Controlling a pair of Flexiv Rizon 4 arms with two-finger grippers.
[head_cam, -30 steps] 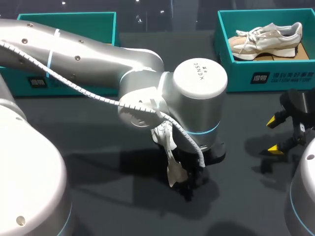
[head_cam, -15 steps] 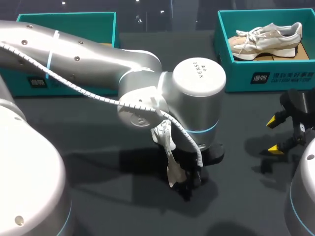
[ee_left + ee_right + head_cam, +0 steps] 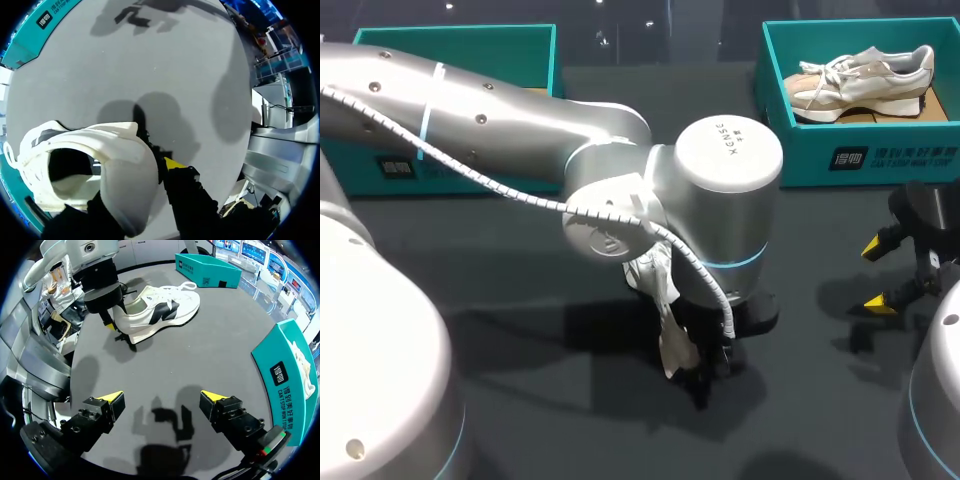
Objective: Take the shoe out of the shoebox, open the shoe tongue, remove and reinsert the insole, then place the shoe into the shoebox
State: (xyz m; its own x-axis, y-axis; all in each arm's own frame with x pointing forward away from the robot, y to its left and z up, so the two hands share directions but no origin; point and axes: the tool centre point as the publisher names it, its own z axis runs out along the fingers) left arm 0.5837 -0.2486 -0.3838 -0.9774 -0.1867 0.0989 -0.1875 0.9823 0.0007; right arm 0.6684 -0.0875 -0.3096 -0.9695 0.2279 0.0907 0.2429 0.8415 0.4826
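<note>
A white shoe [image 3: 160,310] with a dark side mark lies on the dark table, mid-table. My left arm reaches past the middle, and its wrist hides most of the shoe [image 3: 665,335] in the head view. My left gripper [image 3: 150,172] is shut on the shoe's heel [image 3: 115,165]: one yellow fingertip [image 3: 172,162] presses the outside of the heel, and the other finger is hidden behind the heel collar. From the right wrist view, the left gripper [image 3: 112,327] stands upright at the heel. My right gripper [image 3: 880,273] hangs open and empty over the table's right side, away from the shoe.
A teal shoebox [image 3: 880,155] at the back right holds a beige shoe [image 3: 860,80]. A second teal shoebox [image 3: 470,45] stands at the back left, behind my left arm. Bare table lies under the right gripper [image 3: 162,399].
The left gripper's fingers have drawn together on the shoe's heel, and the left wrist has shifted slightly. The right arm has not moved.
</note>
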